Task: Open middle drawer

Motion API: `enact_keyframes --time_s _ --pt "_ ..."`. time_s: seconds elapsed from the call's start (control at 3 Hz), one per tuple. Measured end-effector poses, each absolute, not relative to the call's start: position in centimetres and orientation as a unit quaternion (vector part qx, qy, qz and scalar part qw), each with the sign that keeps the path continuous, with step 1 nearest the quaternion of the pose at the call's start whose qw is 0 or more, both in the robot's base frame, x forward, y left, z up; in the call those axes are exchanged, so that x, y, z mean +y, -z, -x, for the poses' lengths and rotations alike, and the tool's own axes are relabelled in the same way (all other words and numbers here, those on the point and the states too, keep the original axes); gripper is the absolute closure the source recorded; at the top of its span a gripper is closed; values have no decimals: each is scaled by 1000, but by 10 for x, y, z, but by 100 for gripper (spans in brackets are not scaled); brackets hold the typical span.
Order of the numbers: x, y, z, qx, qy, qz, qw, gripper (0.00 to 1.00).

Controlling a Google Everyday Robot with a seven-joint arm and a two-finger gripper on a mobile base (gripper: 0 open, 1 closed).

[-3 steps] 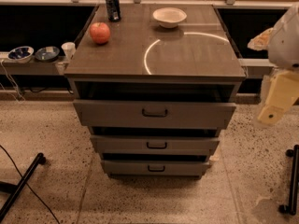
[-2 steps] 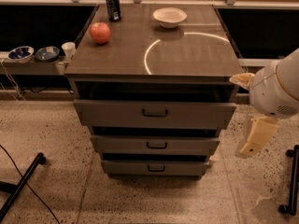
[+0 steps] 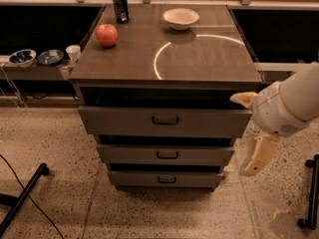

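Speckled stone floor (image 3: 60, 203) | grey counter (image 3: 199, 59) at centre | deeper top drawer (image 3: 124, 122) | middle drawer (image 3: 129, 154), second of three fronts | lowest drawer (image 3: 134, 179) | gripper (image 3: 256, 156) right of the fronts, beside the middle drawer, apart from it; grip width cannot be told | white bowl (image 3: 181, 18) at the back | red apple (image 3: 106, 35) left | dark can (image 3: 120, 5) far left

The cabinet (image 3: 209, 66) bears an apple (image 3: 106, 35) at left, a can (image 3: 120, 5) behind it, and a bowl (image 3: 181, 18) at the back. The middle drawer (image 3: 129, 155) lies under the top drawer (image 3: 119, 121). The gripper (image 3: 254, 133) is just to their right.
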State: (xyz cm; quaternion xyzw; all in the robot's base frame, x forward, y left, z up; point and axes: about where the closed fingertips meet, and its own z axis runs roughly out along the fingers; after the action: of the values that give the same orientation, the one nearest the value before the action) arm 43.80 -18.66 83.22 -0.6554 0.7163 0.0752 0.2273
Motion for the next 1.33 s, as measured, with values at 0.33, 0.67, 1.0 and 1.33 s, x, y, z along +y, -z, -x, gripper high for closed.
enact_keyframes --time_s 0.33,0.67,1.0,1.33 --pt "-157 -756 -436 683 -130 679 235 0" --pt "-125 -693 -430 637 -177 706 255 0" --pt "-123 -687 -429 626 -180 715 256 0" --pt "-126 -675 -437 640 -183 704 248 0"
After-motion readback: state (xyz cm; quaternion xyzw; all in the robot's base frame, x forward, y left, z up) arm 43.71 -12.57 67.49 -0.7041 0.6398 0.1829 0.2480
